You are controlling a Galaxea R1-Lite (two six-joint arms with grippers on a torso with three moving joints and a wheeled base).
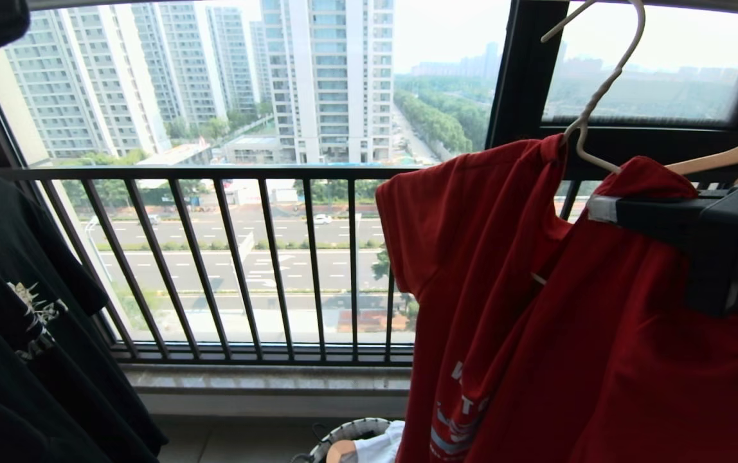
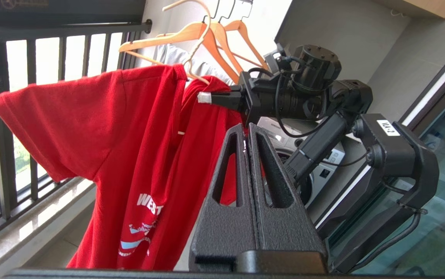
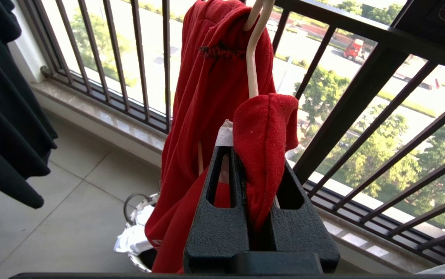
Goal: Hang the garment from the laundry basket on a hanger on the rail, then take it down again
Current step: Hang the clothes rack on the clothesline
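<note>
Black T-shirt [image 1: 28, 321]: hangs at the far left of the head view, pale print on its chest, in front of the window railing [image 1: 215, 173].

Left gripper [image 2: 247, 133]: shows only in its own wrist view, fingers pressed flat together with nothing between them; it is up in the air facing the red shirt's upper part, well away from it, not gripping it.

Laundry basket [image 1: 350, 431]: low on the floor below the shirt, patterned white rim peeking in, white cloth [image 3: 133, 240] lying inside it.

Red "WEST COAST" T-shirt [image 1: 504, 289]: up in the air, draped on the white wire hanger [image 1: 600, 90], one sleeve spread out toward the window, white lettering and the blue-white graphic low on the chest; the near shoulder is bunched up over the gripper.

White wire hanger: tilted, its slim hook reaching toward the top edge of the head view; it is hooked on nothing.

Right gripper [image 3: 251, 170]: comes in from the right at shoulder height of the shirt, fingers clamped on a fold of red cloth at the shoulder, with the hanger's white wire running down into the same pinch.

Wooden hangers [image 2: 207, 35]: a row of light ones behind the shirt on the right, one carrying a pale grey garment [image 2: 176, 54].

Washing machine [image 2: 323, 162]: white, behind the right arm (left wrist view only).
</note>
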